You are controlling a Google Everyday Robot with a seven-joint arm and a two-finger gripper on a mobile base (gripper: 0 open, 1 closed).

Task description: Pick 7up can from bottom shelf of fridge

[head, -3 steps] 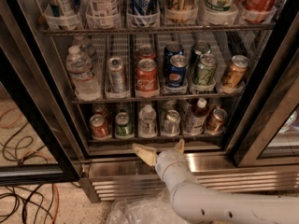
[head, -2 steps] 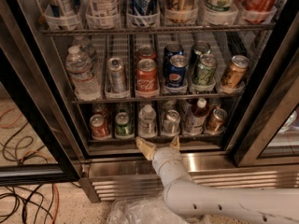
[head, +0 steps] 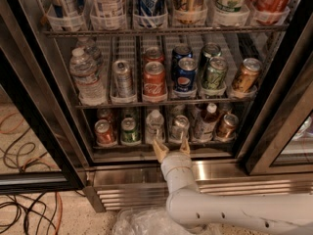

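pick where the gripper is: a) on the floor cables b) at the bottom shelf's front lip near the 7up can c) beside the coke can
b: the gripper, fingers open, sits at the bottom shelf lip near the 7up can, holding nothing.

The pincer, just in front of the steel front lip of the bottom shelf, has matt tan fingers set apart, on a smooth white arm that looks like plastic. The 7up can is dull silvery metal with a shiny lid. The fridge has a ribbed stainless base — brushed, softly gleaming — with thin metal wire racks and clear plastic trays. A water bottle is clear, ribbed plastic.
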